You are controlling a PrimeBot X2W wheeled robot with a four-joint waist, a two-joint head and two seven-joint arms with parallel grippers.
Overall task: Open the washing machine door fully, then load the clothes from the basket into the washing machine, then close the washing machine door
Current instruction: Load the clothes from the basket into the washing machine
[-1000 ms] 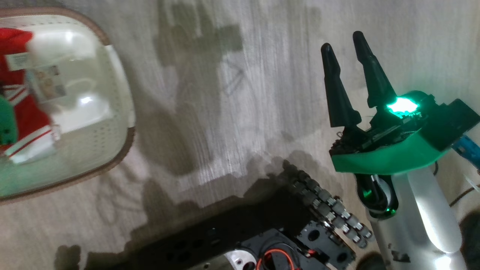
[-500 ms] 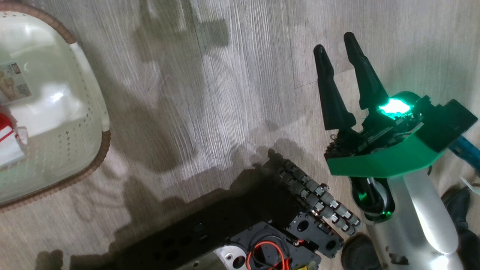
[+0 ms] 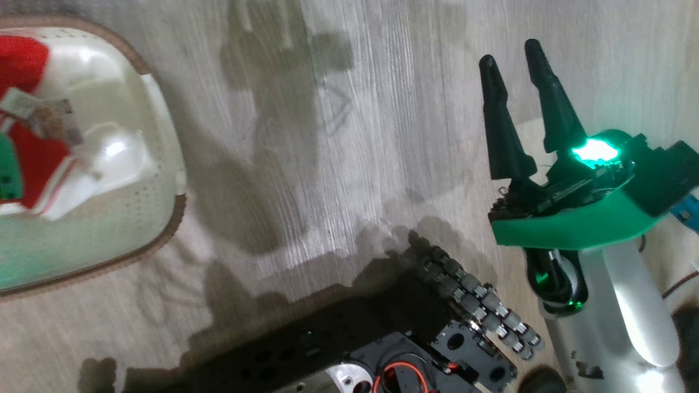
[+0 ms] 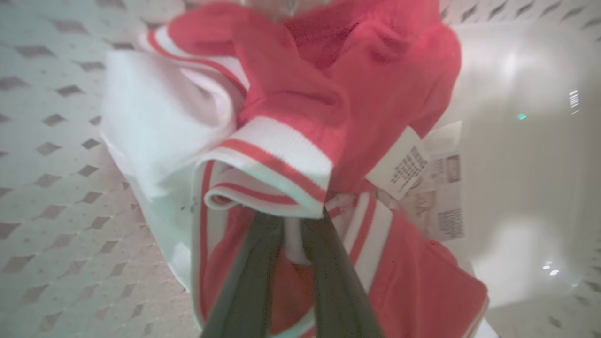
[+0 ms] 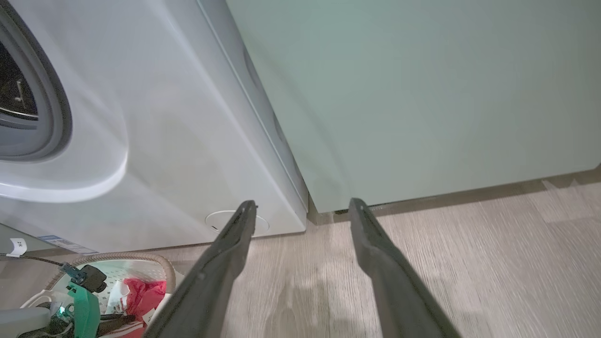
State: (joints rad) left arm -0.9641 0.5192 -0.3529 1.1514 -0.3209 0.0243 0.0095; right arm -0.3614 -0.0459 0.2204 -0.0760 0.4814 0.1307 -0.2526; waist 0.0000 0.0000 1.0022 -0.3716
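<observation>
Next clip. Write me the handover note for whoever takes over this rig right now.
Left gripper: down in the basket, fingers pinched on the clothes.
Right gripper: open, holding nothing, above the floor near the washing machine.
Done: the machine's opening stands uncovered, so the door seems open.
Left: lift the clothes out, load them into the drum, close the door.

The tips of the left hand (image 4: 293,227) lay hidden under a striped cuff of the clothes (image 4: 300,94). The basket (image 3: 155,164) was cut off at the head view's left edge, its label (image 3: 43,114) unreadably blurred.
</observation>
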